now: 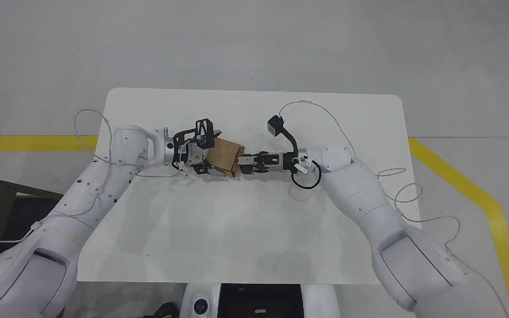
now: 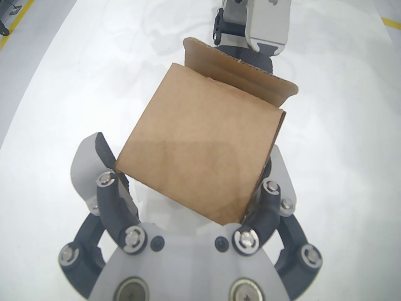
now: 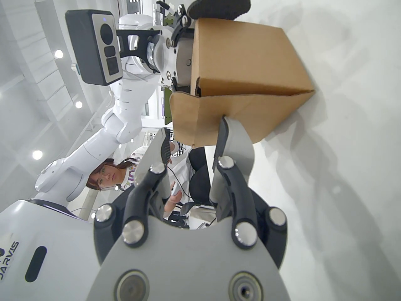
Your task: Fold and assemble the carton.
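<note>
Carton (image 1: 226,155), white table (image 1: 254,238), grey floor (image 1: 238,40), yellow floor line (image 1: 40,143)

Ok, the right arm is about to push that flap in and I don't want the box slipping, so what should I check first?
1. Left gripper clamped on the carton: ok, a finger sits on each side of it.
2. Right gripper lined up with the flap: ok, it is open, with one finger against the flap's face.
3. Flap folded in: not ok, it stands out from the carton's body.
4. Carton resting on the table for support: cannot tell, it may be resting or held just above.
</note>
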